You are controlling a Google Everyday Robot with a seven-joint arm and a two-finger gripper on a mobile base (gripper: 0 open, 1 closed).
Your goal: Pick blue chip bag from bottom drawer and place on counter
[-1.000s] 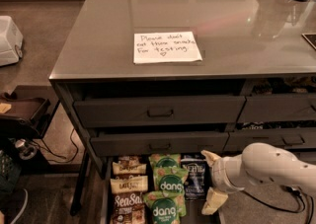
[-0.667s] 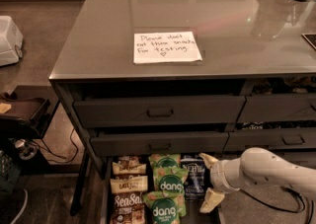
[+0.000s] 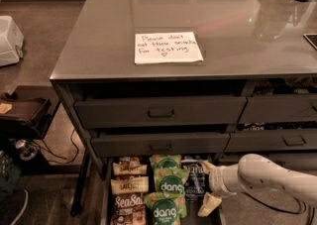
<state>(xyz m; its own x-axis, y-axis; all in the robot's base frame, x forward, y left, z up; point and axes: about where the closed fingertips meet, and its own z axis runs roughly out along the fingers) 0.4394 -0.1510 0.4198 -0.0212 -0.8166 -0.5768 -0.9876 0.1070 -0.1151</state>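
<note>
- The white two-finger gripper (image 3: 204, 188) sits inside the deep dark grey metal bottom drawer (image 3: 105, 196), jaws spread open and empty, at the 3 o'clock edge of the small navy-blue glossy chip bag (image 3: 194, 178).
- Risk: a green "dang" bag (image 3: 167, 182) lies just beside it at 9 o'clock; a wide closure could pinch both.
- Risk: the middle drawer front (image 3: 158, 144) overhangs at 12 o'clock; a steep lift may snag.
- Open room: the glossy grey counter surface (image 3: 237, 21), at 3 o'clock of the white paper note (image 3: 167, 47).
</note>
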